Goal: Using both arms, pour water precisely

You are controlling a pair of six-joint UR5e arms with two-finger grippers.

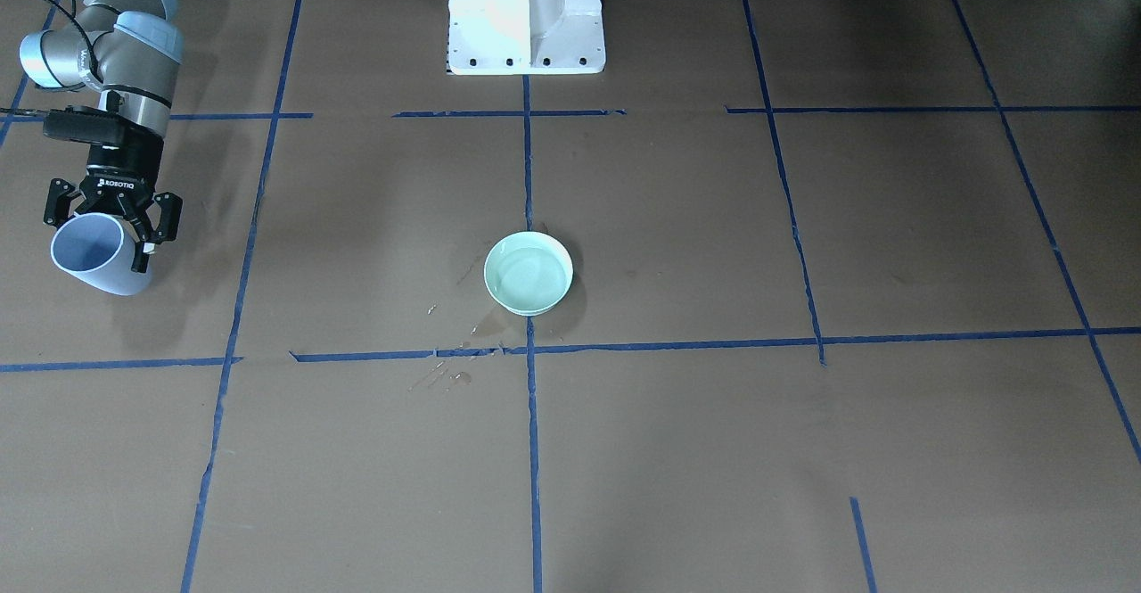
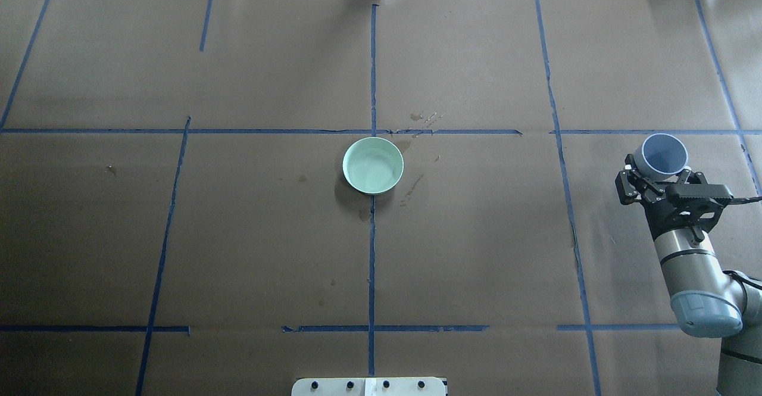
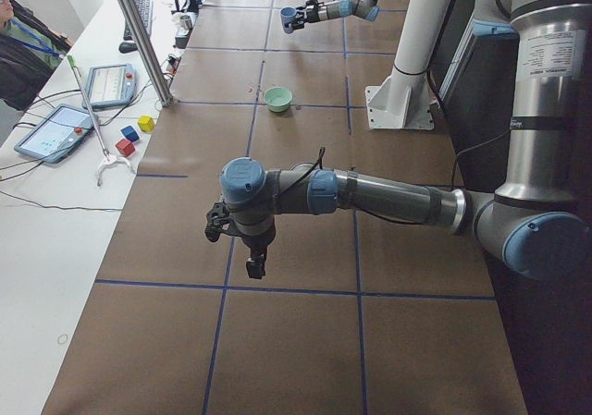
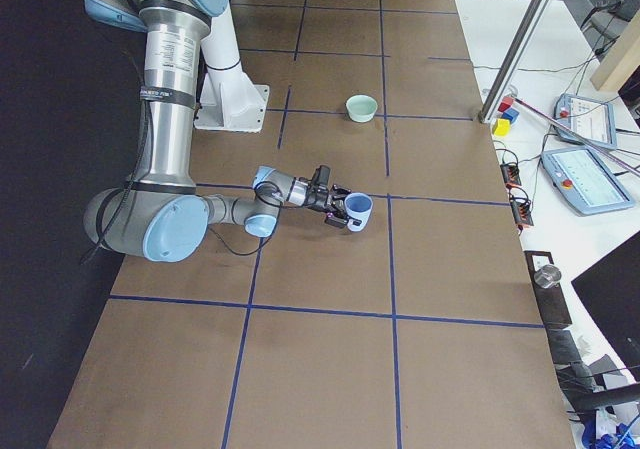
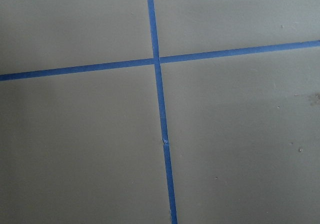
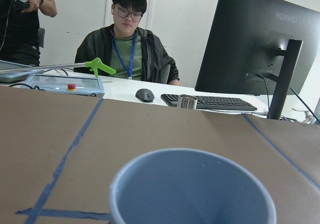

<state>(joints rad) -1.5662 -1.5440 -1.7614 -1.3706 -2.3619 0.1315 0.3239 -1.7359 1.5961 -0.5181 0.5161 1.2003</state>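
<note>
Well right of the bowl (image 2: 373, 165), right hand (image 2: 659, 172) gripping tilted cup (image 2: 661, 153)

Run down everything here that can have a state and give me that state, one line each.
Right gripper: shut on the blue cup.
Blue cup: held, mouth roughly upward, no water visible inside.
Green bowl: upright, holding water.
Spilt water: wet streaks on the table cover beside the bowl.
Left gripper: open.
</note>
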